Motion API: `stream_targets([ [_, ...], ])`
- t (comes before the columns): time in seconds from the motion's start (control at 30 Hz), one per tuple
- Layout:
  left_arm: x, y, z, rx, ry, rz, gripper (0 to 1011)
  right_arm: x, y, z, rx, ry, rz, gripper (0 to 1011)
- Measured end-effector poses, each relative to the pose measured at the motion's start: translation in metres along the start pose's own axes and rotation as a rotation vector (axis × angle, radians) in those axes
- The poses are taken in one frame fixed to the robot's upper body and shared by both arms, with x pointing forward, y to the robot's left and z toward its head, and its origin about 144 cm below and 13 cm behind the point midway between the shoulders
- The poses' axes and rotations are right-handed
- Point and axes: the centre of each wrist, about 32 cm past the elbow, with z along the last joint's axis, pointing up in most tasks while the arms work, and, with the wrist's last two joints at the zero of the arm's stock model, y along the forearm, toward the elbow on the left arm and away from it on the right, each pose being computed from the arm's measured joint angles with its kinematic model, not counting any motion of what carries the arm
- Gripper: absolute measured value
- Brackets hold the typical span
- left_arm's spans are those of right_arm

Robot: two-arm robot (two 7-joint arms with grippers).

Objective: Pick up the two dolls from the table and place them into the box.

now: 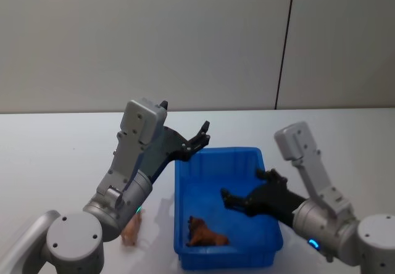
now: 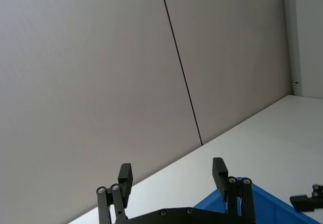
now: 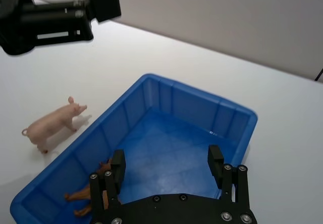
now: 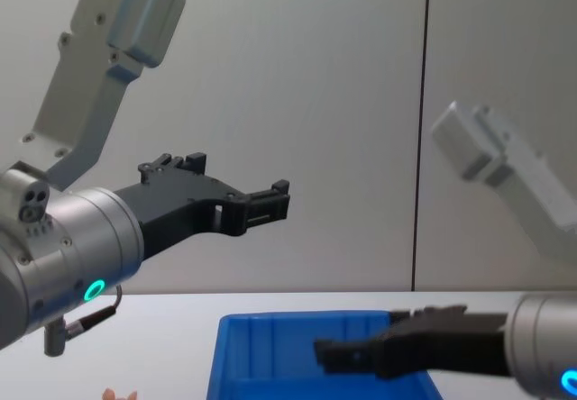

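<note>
The blue box (image 1: 179, 206) stands in the middle of the white table (image 1: 55, 157). One doll, a brown animal figure (image 1: 205, 234), lies in the box's near corner, and it is the brown doll (image 3: 86, 198) in the right wrist view. The other doll, a pale pink pig (image 1: 131, 229), stands on the table just left of the box, also seen as the pink pig (image 3: 50, 125). My right gripper (image 1: 245, 187) hovers open over the box's inside with nothing in it. My left gripper (image 1: 199, 139) is raised above the box's far left corner, open, holding nothing.
Grey wall panels with a dark seam (image 1: 284, 45) rise behind the table. My left forearm (image 1: 133, 175) slants over the table just above the pink pig. Bare tabletop lies to the left and right of the box.
</note>
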Motion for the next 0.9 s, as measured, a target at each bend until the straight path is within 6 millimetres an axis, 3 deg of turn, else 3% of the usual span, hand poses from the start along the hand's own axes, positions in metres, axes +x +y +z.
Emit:
stream_targets([
  [0.4,0.0,0.0,0.0,0.0,0.0,0.0,1003,0.028,-0.032,0.009,0.112,-0.031,-0.069,1001],
  [0.9,0.0,0.0,0.0,0.0,0.0,0.0,1003,0.063,-0.088,-0.007,0.078,0.011,-0.141,1001],
])
